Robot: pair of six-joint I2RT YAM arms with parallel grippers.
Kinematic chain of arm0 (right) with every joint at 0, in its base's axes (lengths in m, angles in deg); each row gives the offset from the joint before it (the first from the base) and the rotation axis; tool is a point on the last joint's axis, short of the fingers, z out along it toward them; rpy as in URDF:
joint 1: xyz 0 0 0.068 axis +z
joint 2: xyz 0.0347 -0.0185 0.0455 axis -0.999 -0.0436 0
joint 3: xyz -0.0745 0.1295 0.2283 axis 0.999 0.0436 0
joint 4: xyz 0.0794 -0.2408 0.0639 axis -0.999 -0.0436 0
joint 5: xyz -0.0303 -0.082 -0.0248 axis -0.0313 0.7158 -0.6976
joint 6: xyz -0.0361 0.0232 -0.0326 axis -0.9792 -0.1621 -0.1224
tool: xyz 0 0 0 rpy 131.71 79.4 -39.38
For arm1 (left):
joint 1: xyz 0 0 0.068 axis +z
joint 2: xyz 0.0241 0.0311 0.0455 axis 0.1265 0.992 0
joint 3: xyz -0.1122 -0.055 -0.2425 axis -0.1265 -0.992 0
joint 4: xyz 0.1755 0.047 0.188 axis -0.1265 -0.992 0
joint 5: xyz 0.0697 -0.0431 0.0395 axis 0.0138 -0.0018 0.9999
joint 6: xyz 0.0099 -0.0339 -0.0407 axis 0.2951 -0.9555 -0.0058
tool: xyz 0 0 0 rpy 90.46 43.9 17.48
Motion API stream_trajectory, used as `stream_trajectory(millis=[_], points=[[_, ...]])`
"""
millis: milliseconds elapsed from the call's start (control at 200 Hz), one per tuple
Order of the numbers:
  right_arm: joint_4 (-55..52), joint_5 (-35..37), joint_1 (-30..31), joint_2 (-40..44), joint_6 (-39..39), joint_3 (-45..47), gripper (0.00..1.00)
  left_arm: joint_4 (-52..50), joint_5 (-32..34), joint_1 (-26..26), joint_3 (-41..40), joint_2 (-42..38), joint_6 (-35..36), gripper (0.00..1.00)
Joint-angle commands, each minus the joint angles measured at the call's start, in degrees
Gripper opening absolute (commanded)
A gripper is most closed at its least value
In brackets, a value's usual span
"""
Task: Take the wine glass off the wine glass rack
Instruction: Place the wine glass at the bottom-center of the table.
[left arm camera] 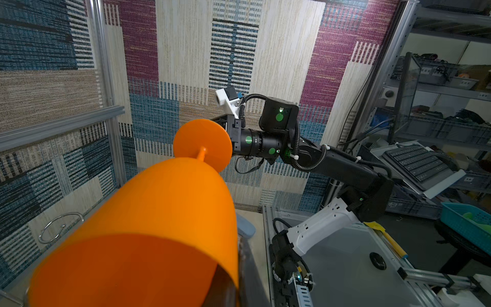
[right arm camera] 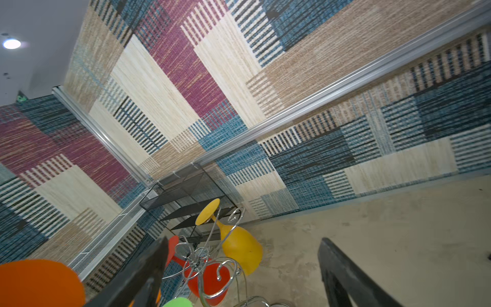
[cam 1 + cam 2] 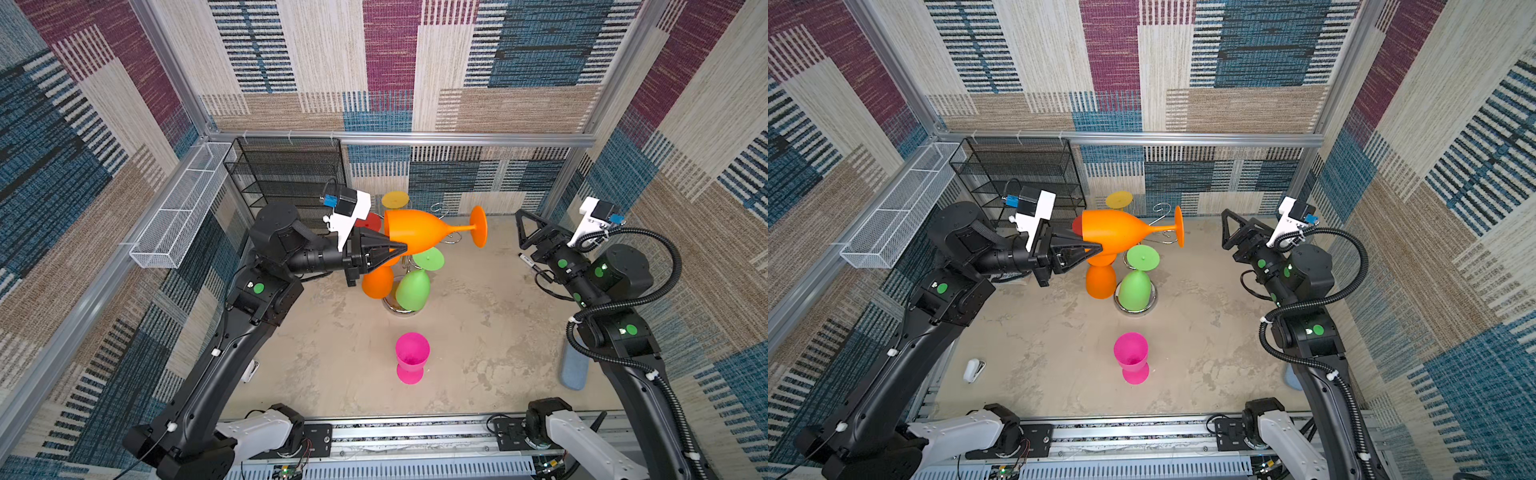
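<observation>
**Orange glass clamped in my left end effector, above the rack**

My left end effector [image 3: 400,248] is clamped on the bowl rim of the orange wine glass [image 3: 419,235]. The glass lies on its side in the air, foot pointing at my right arm. The left wrist view shows only a dark sliver of one finger at the rim.

The glass hangs over the wine glass rack [image 2: 198,259]. In both top views the hanging green glass [image 3: 412,291] and a second orange glass [image 3: 377,282] hide the rack's pole. Only a strip of its chrome base shows. I cannot tell whether the held glass's stem touches a wire arm.

My right end effector [image 3: 524,226] stands wide apart, near the foot and not touching it. A pink glass [image 3: 411,353] stands upright on the table [image 3: 332,332].
</observation>
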Motion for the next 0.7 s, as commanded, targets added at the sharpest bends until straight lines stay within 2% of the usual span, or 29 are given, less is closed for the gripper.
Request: stream_trajectory(millis=[0, 155, 220, 461, 696], points=[[-2.2, 8.4, -0.1, 0.9, -2.3, 1.1, 0.91, -22.8, 12.1, -6.4, 5.8, 1.4, 16.3, 0.00], [-1.7, 10.3, -0.2, 1.6, -3.2, 2.8, 0.91, -29.5, 19.3, -12.4, 7.7, 1.8, 18.9, 0.00], [-1.9, 10.5, -0.3, 1.7, -3.5, 3.1, 0.92, -32.3, 25.0, -14.7, 8.1, 2.0, 20.0, 0.00], [-1.2, 12.8, -0.6, 3.3, -3.7, 5.4, 0.92, -40.2, 35.1, -24.4, 12.6, 7.2, 22.9, 0.00], [-1.8, 13.6, -0.9, 3.9, -5.0, 6.3, 0.92, -47.1, 47.5, -31.7, 14.4, 7.5, 22.8, 0.00]])
